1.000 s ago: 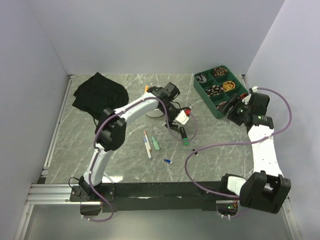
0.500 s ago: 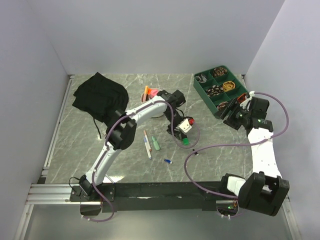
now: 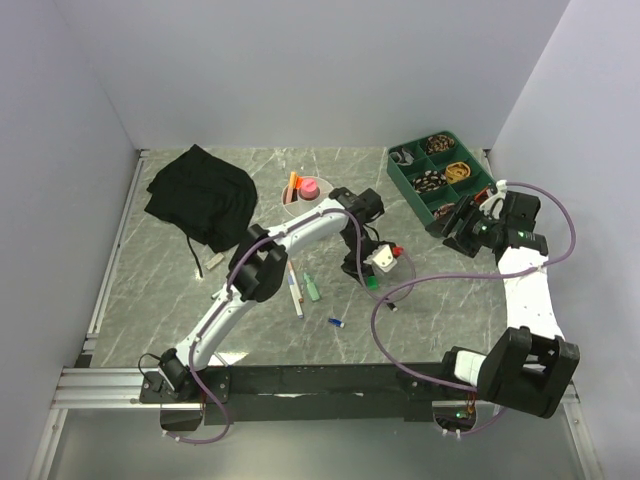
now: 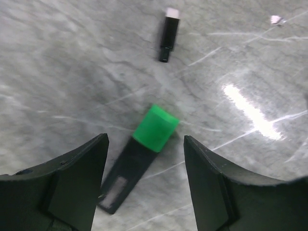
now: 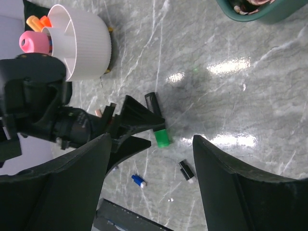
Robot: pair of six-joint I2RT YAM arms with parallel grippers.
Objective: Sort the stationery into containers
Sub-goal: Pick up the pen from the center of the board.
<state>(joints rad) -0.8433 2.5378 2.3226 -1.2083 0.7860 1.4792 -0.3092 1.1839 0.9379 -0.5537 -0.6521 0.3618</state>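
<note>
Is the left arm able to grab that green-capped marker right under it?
Probably yes. The left fingers are open, one on each side of the green-capped marker lying flat on the table, and nothing sits in the way.

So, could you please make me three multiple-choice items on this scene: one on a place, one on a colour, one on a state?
1. Where does the black marker with the green cap lie?
A. inside a container
B. flat on the grey marble table, under the left claw
C. lifted in the air

2. What colour is the cap of the small bottle standing in the round white ribbed bowl?
A. pink
B. blue
C. black

3. In what state is the left claw?
A. shut on the marker
B. shut and empty
C. open, gripping nothing

Answers:
1 B: the left wrist view shows it lying on the marble between the fingers.
2 A: the right wrist view shows a pink top above the bowl's rim.
3 C: bare table shows on both sides of the marker.
</note>
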